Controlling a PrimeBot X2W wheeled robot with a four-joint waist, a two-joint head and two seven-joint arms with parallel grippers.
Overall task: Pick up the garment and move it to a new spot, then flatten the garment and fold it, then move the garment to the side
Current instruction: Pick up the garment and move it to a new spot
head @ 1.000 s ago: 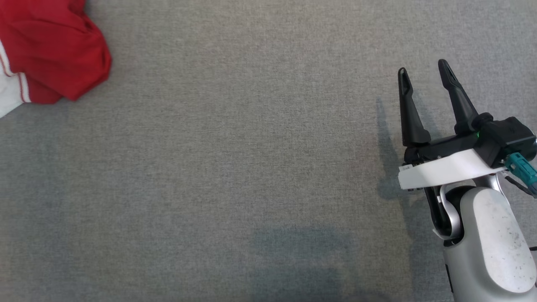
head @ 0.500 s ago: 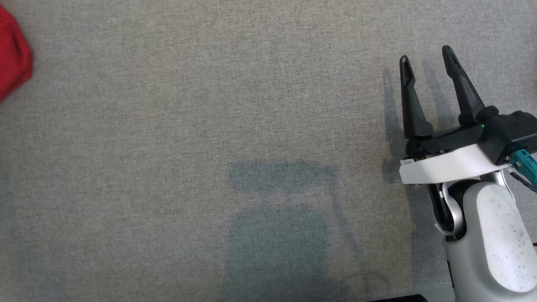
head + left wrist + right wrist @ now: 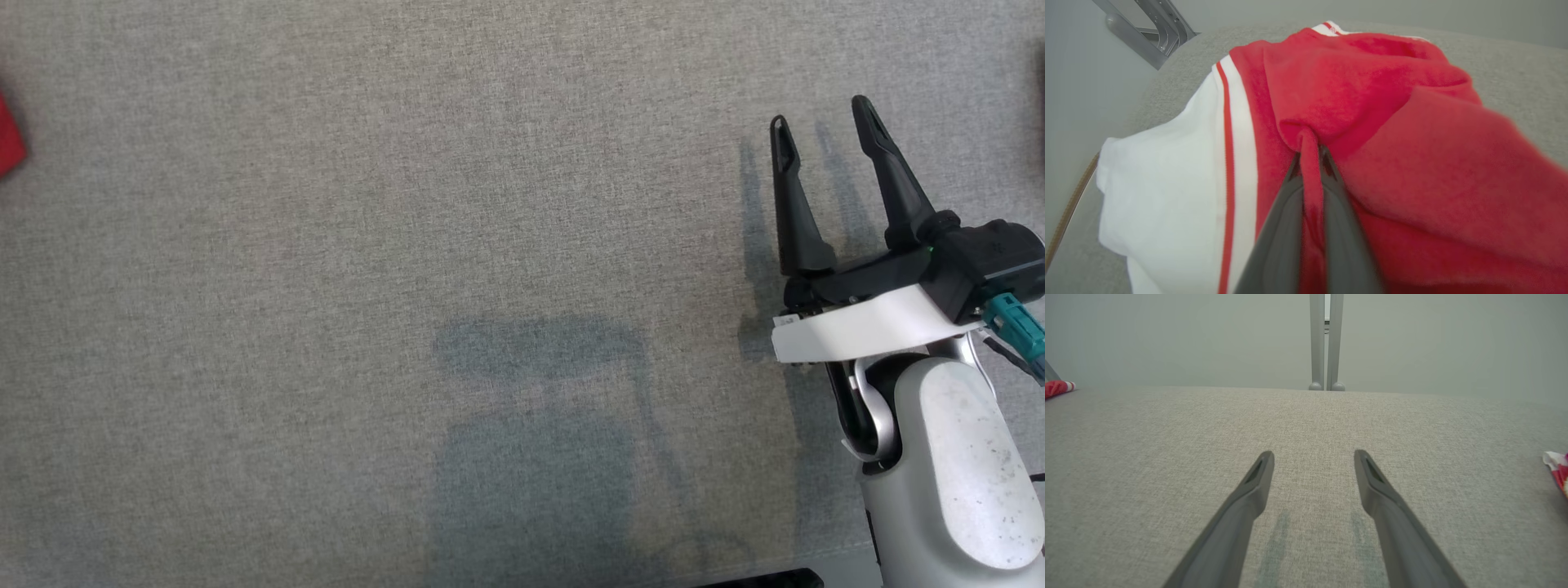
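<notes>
- The left gripper (image 3: 1310, 157) is clamped on the garment (image 3: 1355, 94). Its two dark fingers (image 3: 1278, 228) are pressed together on a narrow fold of red cloth that runs down between them.
- In the left wrist view the garment lies in a rumpled heap on the table (image 3: 1515, 69), near one of its corners. The heap is mostly red, with a white part on that view's left. A thin red stripe runs through the white, close to where it meets the red.
- I cannot tell whether the pinched fold is lifted off the table.
- A grey metal frame (image 3: 1147, 28) stands beyond the table corner, at the upper left of that view.
- The right gripper (image 3: 820, 122) sits at the lower right of the head view. Its fingers are spread wide and point up the view, with bare table showing between them. Its pale forearm (image 3: 955, 457) is below it.
- In the right wrist view the right gripper (image 3: 1312, 461) hangs over the table with its fingers apart. Their two thin shadows fall on the cloth beneath.
- In the head view a sliver of the red garment (image 3: 6, 143) shows at the left edge, well apart from the right gripper.
- In the right wrist view a small bit of the garment (image 3: 1057, 388) shows at the far left edge.
- A red and white scrap (image 3: 1557, 469) lies at the right edge of that view. I cannot tell what it is.
- Two grey posts (image 3: 1326, 343) stand upright side by side beyond the far edge of the table.
- The table is covered in grey woven cloth, with a broad soft shadow (image 3: 539, 425) in the lower middle of the head view.
</notes>
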